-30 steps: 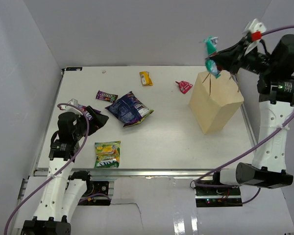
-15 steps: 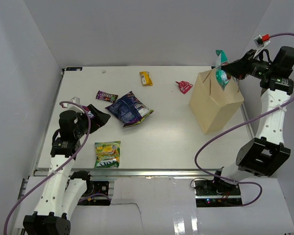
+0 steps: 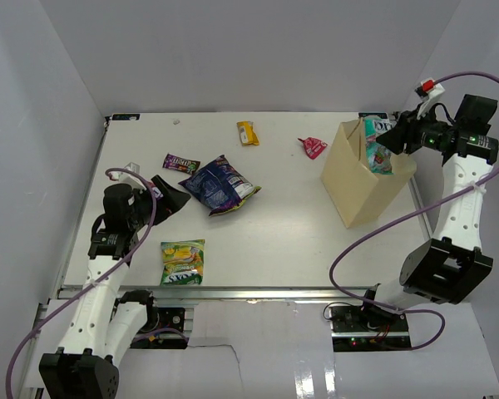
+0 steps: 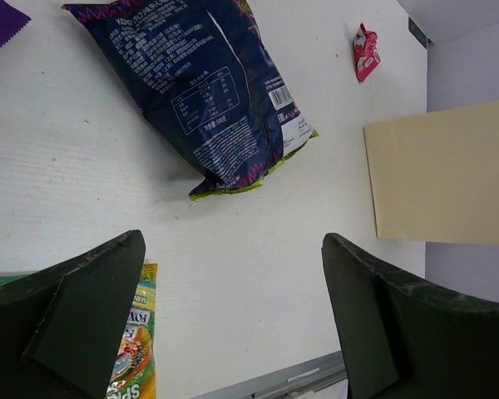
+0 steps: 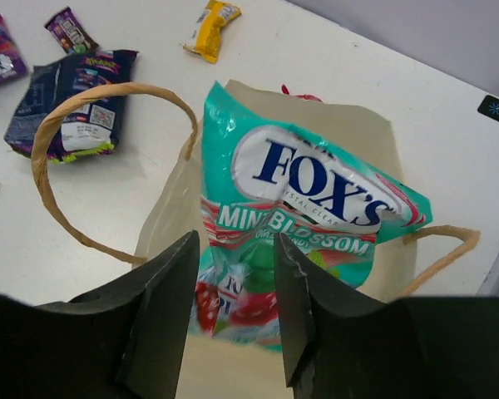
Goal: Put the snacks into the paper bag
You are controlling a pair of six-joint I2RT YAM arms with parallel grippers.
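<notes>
— Where's the teal-white bag (image 5: pixel 316 208)?
— Shiny, tilted, in the open mouth of the tan paper bag (image 3: pixel 362 187), far right. The right gripper (image 5: pixel 235 249) sits just above it, jaws partly apart; I can't tell whether they touch it.
— And the left side?
— The left gripper (image 4: pixel 233 241) gapes wide, empty, over the table near the dark blue-purple bag (image 4: pixel 208 91) and the green-yellow bag (image 3: pixel 182 261).
</notes>
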